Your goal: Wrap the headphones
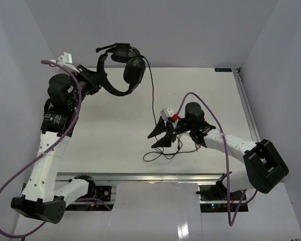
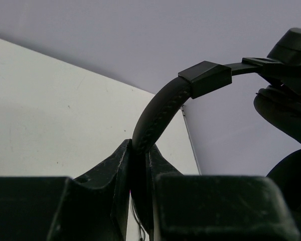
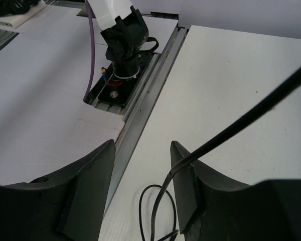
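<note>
The black over-ear headphones (image 1: 133,70), with padded oval earcups and a stitched curved headband (image 2: 158,113), hang above the far left of the white tabletop (image 1: 115,135). The left fingers (image 2: 108,173) pinch the headband. The thin black cord (image 1: 152,93) runs past the right fingers (image 3: 85,181), which are half open and grip nothing, into loose loops.

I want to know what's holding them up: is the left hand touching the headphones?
Touching. The left wrist view shows the left hand squeezing the headphones by the padded band, pressed against it on both sides with no gap.
</note>
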`<state>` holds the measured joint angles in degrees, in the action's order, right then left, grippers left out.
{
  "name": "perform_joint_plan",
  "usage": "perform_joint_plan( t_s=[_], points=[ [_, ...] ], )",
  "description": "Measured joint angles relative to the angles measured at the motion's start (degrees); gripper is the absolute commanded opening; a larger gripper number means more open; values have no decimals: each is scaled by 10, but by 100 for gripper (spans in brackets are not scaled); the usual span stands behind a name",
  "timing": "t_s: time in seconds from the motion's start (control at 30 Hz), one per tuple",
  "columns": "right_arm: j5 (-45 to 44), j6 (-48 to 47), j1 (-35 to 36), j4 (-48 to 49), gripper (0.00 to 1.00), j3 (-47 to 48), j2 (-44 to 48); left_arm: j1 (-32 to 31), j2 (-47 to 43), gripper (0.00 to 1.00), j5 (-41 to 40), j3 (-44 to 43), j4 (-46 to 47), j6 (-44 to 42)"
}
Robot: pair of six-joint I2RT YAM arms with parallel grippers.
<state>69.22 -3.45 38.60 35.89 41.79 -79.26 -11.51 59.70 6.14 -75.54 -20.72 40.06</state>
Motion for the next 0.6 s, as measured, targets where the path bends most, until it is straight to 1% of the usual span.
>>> perform_joint_plan(
  t_s=[0.1, 0.27, 0.47, 0.53, 0.6],
  points=[
    [0, -29, 1, -38, 45, 0, 10, 7, 20, 0, -10, -39, 0, -1],
    [-4, -53, 1, -85, 35, 0, 14, 31, 53, 0, -17, -88, 28, 4],
    [-11, -74, 1, -136, 20, 10, 19, 50, 98, 0, -20, -96, 62, 20],
    [-19, -89, 1, -163, 11, 25, 19, 54, 116, 0, -25, -96, 64, 22],
    [-37, -113, 1, -206, 8, 47, 20, 57, 134, 0, -33, -101, 63, 20]
  ],
)
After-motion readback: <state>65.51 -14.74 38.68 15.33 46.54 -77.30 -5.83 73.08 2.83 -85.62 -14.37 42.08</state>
